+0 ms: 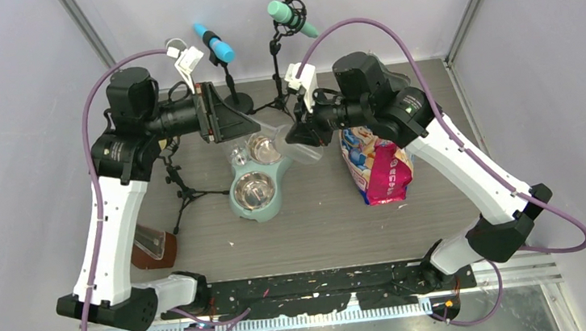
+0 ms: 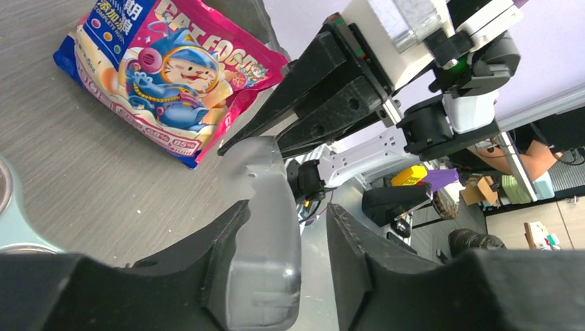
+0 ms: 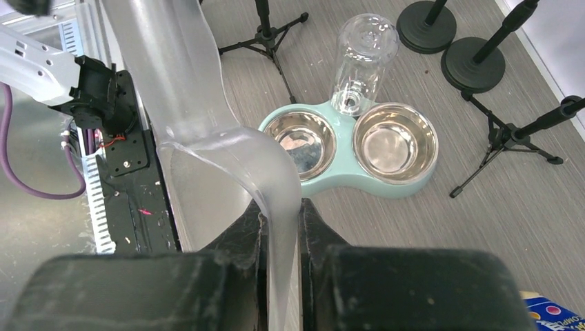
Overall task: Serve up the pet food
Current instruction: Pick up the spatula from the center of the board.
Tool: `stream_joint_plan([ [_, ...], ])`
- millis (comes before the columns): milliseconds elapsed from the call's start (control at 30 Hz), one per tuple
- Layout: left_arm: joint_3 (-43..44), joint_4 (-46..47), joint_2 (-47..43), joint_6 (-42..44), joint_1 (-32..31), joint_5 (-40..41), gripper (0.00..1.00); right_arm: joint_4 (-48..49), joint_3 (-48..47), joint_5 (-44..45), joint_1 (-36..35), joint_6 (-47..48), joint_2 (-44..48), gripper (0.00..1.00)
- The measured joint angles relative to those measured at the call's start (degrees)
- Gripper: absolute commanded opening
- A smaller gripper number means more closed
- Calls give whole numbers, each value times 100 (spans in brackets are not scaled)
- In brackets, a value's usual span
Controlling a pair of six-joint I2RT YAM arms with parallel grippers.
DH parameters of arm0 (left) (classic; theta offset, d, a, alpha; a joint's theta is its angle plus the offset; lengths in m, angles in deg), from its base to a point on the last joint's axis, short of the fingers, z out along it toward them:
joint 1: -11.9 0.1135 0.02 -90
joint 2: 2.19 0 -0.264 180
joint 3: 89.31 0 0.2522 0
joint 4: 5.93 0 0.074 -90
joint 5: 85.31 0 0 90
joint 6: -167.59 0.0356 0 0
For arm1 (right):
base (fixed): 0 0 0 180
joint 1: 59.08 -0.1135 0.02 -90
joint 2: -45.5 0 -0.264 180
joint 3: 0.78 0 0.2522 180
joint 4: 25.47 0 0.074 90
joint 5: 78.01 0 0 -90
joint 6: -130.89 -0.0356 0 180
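Right claw [image 3: 281,212] pinched tight on clear scoop [image 3: 207,110]. Left claw [image 2: 286,207] half-open around its handle, probably a handover. Pet food bag [image 1: 376,165] lies on tabletop, right of feeder [image 1: 253,187].

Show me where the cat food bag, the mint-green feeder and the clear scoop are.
cat food bag [image 1: 377,165], top external view, on its pink front.
mint-green feeder [image 3: 345,176], right wrist view, on its green edge between bowls.
clear scoop [image 3: 227,155], right wrist view, on its curved wall.
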Motion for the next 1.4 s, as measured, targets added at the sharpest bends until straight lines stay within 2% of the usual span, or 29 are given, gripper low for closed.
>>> stream_joint_plan([
  [67,-42,-2,-2,0,0,7,30,-42,-39,-9,0,-15,-2,5],
  [100,-48,-7,-2,11,0,15,29,-74,-83,-15,0,-22,-4,5],
  [133,-52,-7,-2,4,0,17,29,-105,-129,-17,0,-22,-4,5],
  [300,-55,17,-15,20,-4,-11,44,-219,-201,-74,0,-31,-4,5],
  [367,-59,17,-15,-7,-7,-37,44,-267,-201,-72,0,-33,-4,5],
  [500,-87,35,-20,-13,-31,-68,31,-304,-201,-76,0,-39,-13,5],
  [567,-142,57,-20,-13,-33,-59,18,-317,-205,-103,0,-39,-15,5],
  [633,-208,107,-28,-17,-33,-70,0,-382,-219,-109,0,-70,-15,5],
  [667,-232,142,-33,-11,-35,-96,0,-407,-221,-122,4,-85,-20,5],
  [733,-247,186,-46,9,-42,-94,0,-424,-238,-170,13,-120,-42,19],
  [767,-254,192,-46,0,-39,-94,0,-428,-251,-173,13,-125,-50,35],
  [800,-262,203,-46,-2,-37,-96,0,-433,-262,-153,11,-136,-52,42],
  [833,-269,219,-50,-11,-37,-92,0,-426,-264,-142,11,-138,-52,57],
  [900,-280,225,-52,-15,-50,-90,0,-398,-271,-31,11,-219,-52,73],
  [967,-286,227,-52,-22,-61,-52,0,-356,-271,223,15,-273,-52,79],
  [1133,-286,232,-70,-4,-11,256,0,-212,-245,940,234,-546,15,81],
  [1400,-273,66,-155,70,188,1480,0,-223,-229,2358,1049,-1178,647,79],
])
